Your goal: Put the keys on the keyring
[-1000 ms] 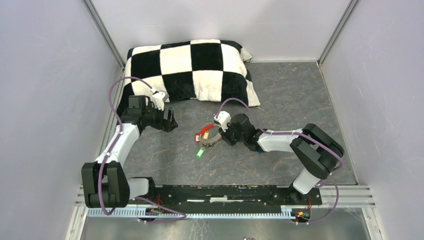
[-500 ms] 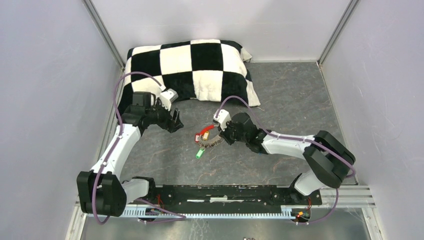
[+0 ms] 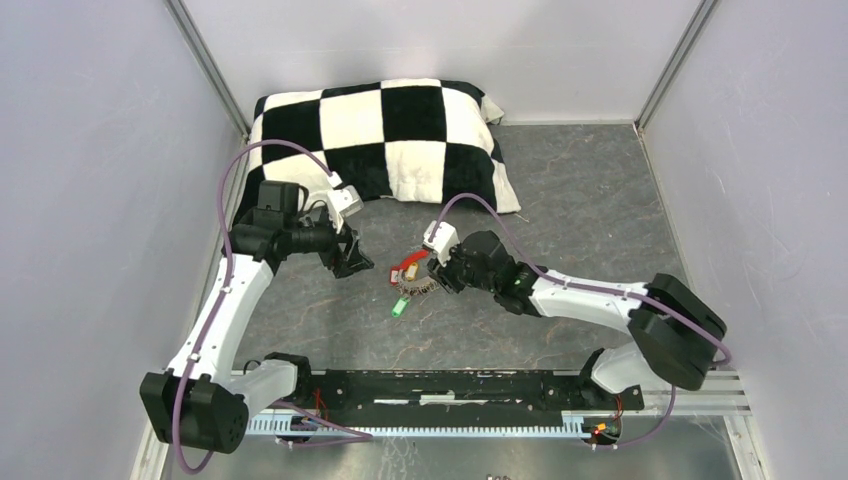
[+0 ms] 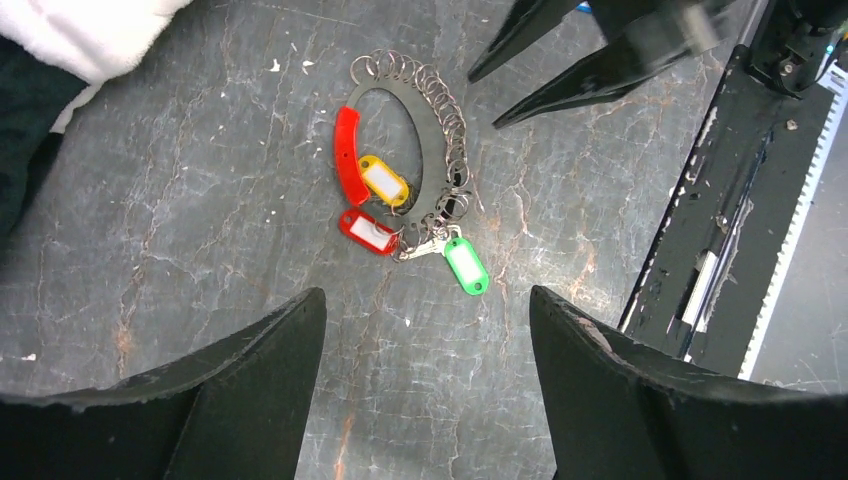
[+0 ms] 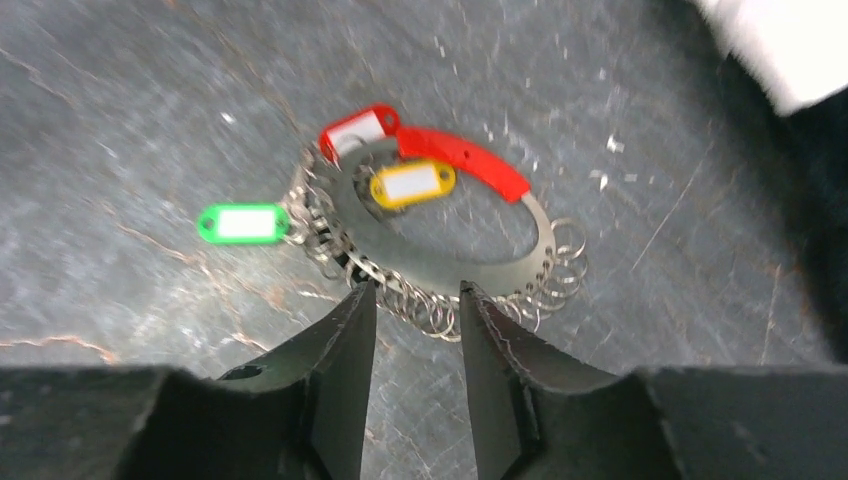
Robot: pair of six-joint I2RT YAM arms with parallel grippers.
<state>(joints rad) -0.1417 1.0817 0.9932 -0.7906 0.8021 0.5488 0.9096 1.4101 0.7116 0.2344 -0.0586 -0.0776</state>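
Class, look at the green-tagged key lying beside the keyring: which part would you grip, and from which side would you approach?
Grip the green tag across its narrow width, near its free end. It lies flat and points away from the keyring, so come down from above on the outer side, which probably keeps the hand clear of the ring.

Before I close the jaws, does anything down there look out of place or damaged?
Nothing looks spilled or broken. The keyring lies flat, with the yellow tag inside its loop and the green tag splayed outside. The only odd item is the checkered cushion at the back left.
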